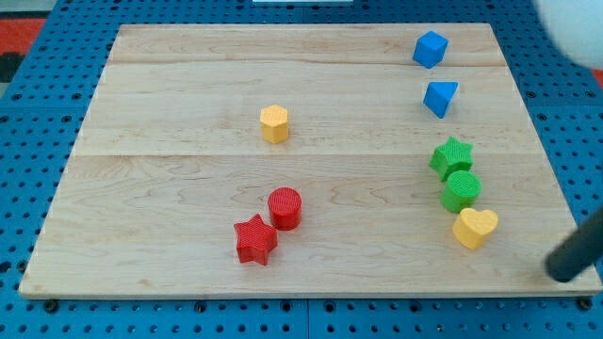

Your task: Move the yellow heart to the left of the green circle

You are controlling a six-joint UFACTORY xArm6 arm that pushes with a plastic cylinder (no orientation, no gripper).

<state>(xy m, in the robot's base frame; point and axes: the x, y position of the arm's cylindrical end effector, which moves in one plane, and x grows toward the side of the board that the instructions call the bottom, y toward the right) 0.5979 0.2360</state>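
The yellow heart (pixel 475 227) lies near the board's right edge, low in the view. The green circle (pixel 462 190) sits just above it, touching or nearly touching. A green star (pixel 451 156) is right above the circle. My tip (pixel 563 274) is the dark rod at the view's lower right, over the board's lower right corner, to the right of and slightly below the yellow heart, apart from it.
A yellow hexagon (pixel 274 123) sits at mid-board. A red circle (pixel 285 207) and a red star (pixel 255 239) lie at the lower middle. A blue cube (pixel 430 49) and a blue triangular block (pixel 440 98) are at the upper right. The wooden board (pixel 170 179) rests on blue pegboard.
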